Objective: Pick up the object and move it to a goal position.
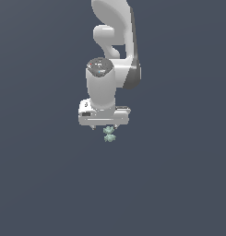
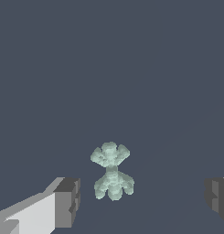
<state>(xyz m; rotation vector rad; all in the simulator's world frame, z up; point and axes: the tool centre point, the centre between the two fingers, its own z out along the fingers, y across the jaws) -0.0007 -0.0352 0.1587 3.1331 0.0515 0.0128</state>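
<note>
Bare dark grey bench (image 2: 109,68) lies all round the small pale mint-green lobed object (image 2: 111,170); both grey fingers (image 2: 67,201) stand well apart from it, gaps clear either side.

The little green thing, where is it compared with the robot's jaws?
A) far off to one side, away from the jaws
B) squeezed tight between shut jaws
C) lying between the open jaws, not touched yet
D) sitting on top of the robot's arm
C: in the wrist view the little green thing lies between the two finger pads, with clear gaps on both sides, so the gripper is open.
</note>
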